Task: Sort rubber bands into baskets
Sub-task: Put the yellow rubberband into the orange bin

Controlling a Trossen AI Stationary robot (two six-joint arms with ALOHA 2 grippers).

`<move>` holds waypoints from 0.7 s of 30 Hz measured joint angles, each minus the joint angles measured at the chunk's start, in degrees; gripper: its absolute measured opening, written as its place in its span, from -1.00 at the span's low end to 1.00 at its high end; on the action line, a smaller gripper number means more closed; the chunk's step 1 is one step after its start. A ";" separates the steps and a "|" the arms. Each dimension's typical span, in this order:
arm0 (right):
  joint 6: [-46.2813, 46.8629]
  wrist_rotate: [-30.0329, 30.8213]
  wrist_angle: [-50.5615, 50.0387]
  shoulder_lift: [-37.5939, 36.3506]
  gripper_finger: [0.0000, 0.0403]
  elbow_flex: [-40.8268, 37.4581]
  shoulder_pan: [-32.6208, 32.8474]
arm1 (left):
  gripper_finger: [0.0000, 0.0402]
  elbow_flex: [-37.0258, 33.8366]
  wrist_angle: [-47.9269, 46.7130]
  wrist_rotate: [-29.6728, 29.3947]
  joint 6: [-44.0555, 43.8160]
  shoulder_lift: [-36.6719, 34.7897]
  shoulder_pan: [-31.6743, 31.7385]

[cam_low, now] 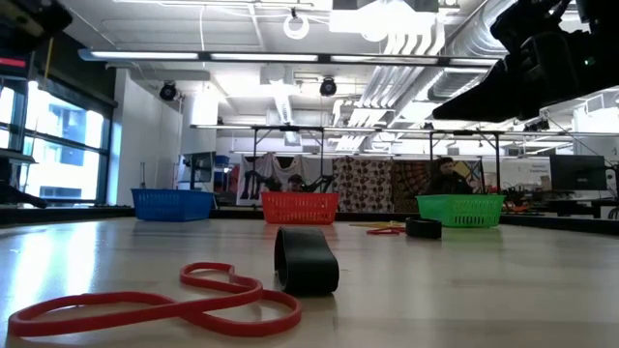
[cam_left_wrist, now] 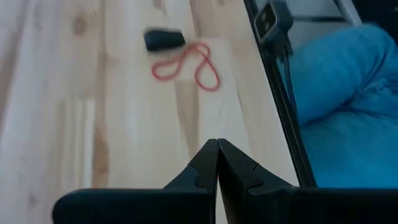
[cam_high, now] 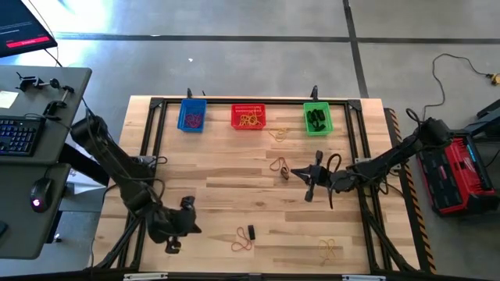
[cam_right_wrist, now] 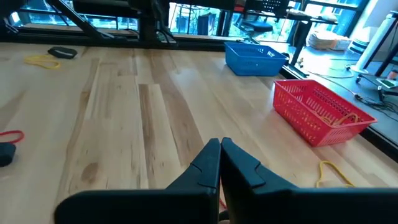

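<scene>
Three baskets stand in a row along the 12 o'clock edge of the wooden table (cam_high: pixel 219 195): the blue basket (cam_high: pixel 192 115) toward 11 o'clock with purplish loops inside, the red basket (cam_high: pixel 248 116) at 12 with thin yellow loops, and the green basket (cam_high: pixel 317 119) toward 1 o'clock holding thick dark bands. A black metal frame (cam_high: pixel 156 125) runs around the tabletop. Off the table at 9 o'clock sits a desk with a keyboard (cam_high: pixel 17 134) and a mouse (cam_high: pixel 41 190); at 3 o'clock a red and black case (cam_high: pixel 457 173) rests on the floor.

Loose rubber bands lie scattered on the wood. A tan loop (cam_high: pixel 279 134) lies just below the gap between the red and green baskets. An orange-brown loop (cam_high: pixel 278 164) lies near the centre, with a short dark band (cam_high: pixel 285 173) just beside it. Toward 6 o'clock a thin red loop (cam_high: pixel 241 241), twisted into a figure eight, lies just beside a short thick black band (cam_high: pixel 251 232) standing on its edge. A yellow loop (cam_high: pixel 328 249) lies toward 5 o'clock.

The left gripper (cam_high: pixel 173 243) hangs near 7 o'clock, its fingers pressed together on nothing, the red loop and black band off toward its 3 o'clock. The right gripper (cam_high: pixel 310 192) hangs right of centre, fingers likewise together and empty, close to the dark band near the centre.
</scene>
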 joint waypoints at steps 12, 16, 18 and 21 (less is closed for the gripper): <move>0.02 -0.17 0.07 0.00 -1.00 0.00 0.00 | -1.00 2.84 -2.73 8.35 -10.05 10.05 -3.06; 0.00 -0.19 0.07 0.00 -1.00 0.00 0.00 | -1.00 9.05 -9.66 9.78 -12.11 16.38 -5.27; 0.01 -0.22 0.04 0.00 -1.00 0.00 0.00 | -1.00 12.40 -13.54 10.71 -14.10 19.36 -5.91; 0.02 -0.24 0.05 0.00 -1.00 0.00 0.00 | -1.00 16.46 -17.60 13.10 -18.30 23.27 -6.56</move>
